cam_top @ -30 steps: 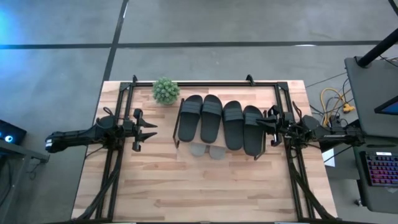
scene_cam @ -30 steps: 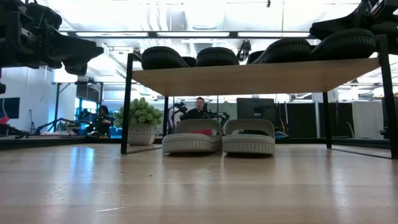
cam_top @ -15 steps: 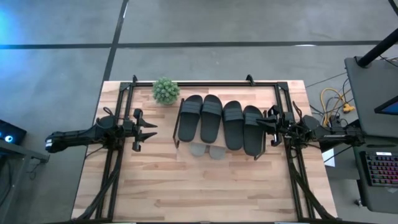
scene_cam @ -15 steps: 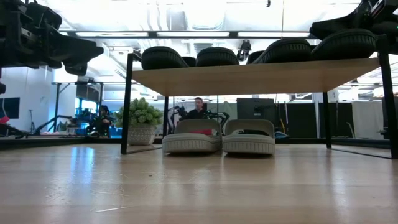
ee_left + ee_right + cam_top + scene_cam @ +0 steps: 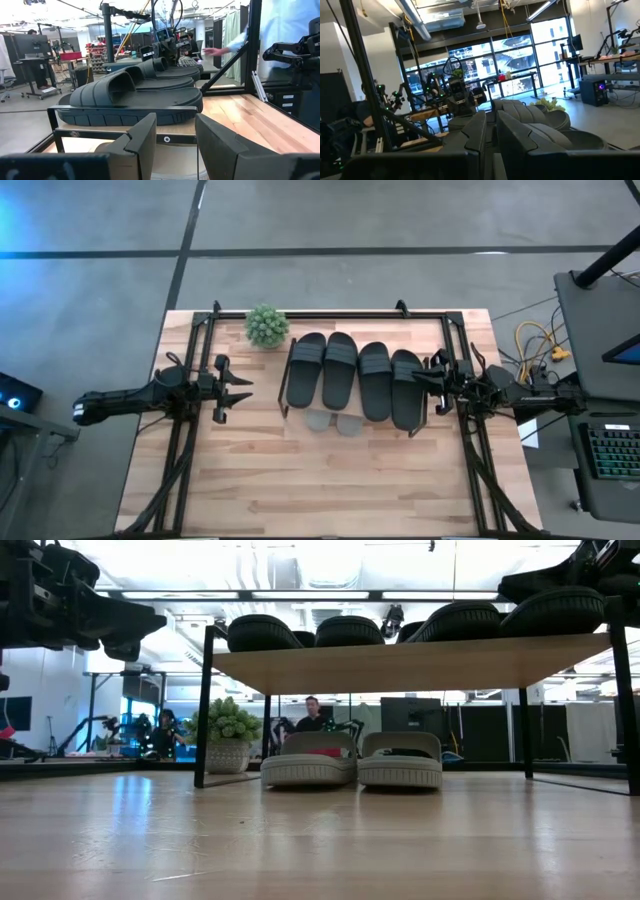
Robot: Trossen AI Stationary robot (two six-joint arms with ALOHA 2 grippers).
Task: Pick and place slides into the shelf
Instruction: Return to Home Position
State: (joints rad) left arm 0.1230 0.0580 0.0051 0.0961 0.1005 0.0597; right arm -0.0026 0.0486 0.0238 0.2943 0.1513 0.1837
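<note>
Four cameras cover one worktop [image 5: 300,480]: overhead, at worktop height, and one on each wrist.
The high view looks straight down; the low view faces level under the shelf [image 5: 400,665]; both wrist views look close along the black slides [image 5: 130,95] from opposite ends.

**A:** How is the light from overhead?

**B:** Soft and even. The wooden table [image 5: 330,480] is bright, with no hard shadows. A blue glow spills over the floor [image 5: 12,220] at the far left.

**A:** And at table height?

**B:** The ceiling lights [image 5: 330,565] burn out to white. Against them the black slides [image 5: 350,632] on the shelf [image 5: 400,665] are near silhouettes, and it is shaded under the board. The near tabletop carries a pale sheen.

**A:** The wrist cameras?

**B:** The right one is dim, backlit by bright windows [image 5: 515,55], so everything near is dark. The left one is brighter, and a person's hand [image 5: 217,50] beyond the table is smeared by motion.
</note>
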